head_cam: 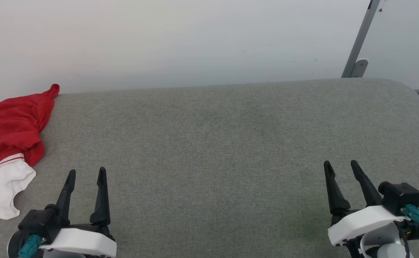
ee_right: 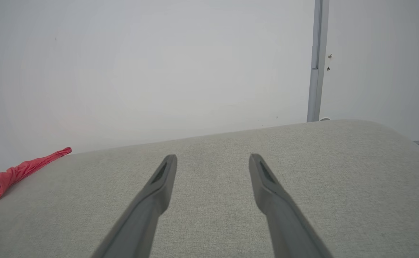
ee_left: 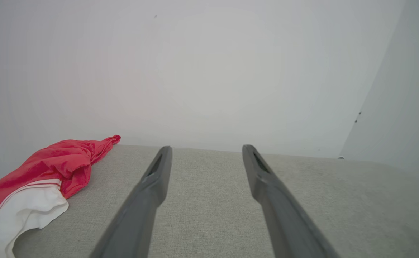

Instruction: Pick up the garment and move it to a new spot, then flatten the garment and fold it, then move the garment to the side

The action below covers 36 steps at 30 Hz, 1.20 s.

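The red-and-white garment [head_cam: 10,143] lies crumpled at the far left of the grey cushioned surface [head_cam: 209,150], while the left gripper [head_cam: 86,173] and right gripper [head_cam: 341,165] hover near, both spread apart and empty.

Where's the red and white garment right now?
In the head view, the garment lies bunched at the far-left edge of the grey cushion, left of the left tool.

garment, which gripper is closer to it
The left gripper: the garment lies crumpled just beside it on the grey cushion, while the right gripper sits far across.
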Available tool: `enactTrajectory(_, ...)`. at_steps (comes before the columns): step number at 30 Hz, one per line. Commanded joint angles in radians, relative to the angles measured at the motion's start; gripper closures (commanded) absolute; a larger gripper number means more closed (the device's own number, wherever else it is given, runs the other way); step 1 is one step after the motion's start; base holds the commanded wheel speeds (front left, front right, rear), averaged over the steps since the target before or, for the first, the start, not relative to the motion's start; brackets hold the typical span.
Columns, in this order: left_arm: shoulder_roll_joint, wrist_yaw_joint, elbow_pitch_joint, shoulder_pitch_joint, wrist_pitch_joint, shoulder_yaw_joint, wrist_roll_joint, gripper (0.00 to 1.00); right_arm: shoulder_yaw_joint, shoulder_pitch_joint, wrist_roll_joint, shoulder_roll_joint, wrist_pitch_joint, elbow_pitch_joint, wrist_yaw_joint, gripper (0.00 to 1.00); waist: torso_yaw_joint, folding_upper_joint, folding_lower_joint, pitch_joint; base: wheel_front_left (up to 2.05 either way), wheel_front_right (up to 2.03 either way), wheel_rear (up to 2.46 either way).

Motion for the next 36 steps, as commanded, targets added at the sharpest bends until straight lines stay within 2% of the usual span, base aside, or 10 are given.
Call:
enactTrajectory(1, 0.005, -0.002, -0.009, 0.005, -0.010, 0.000, 0.018, 0.00, 0.002, 0.002, -0.020, 0.002, -0.006, -0.007, 0.002, 0.00, 0.000, 0.0000, 0.0000, 0.000, 0.00, 0.00, 0.00)
enactTrajectory(21, 0.010, -0.014, -0.021, 0.020, -0.046, -0.014, 0.150, 0.00, 0.006, 0.011, -0.165, 0.007, -0.037, -0.021, 0.001, 0.00, -0.001, 0.0000, 0.0000, -0.010, 0.00, 0.00, 0.00)
enactTrajectory(36, 0.008, -0.016, -0.002, 0.011, -0.045, -0.012, 0.122, 0.00, 0.009, 0.012, -0.171, 0.009, -0.042, -0.027, 0.001, 0.00, 0.011, 0.0000, 0.0000, -0.011, 0.00, 0.00, 0.00)
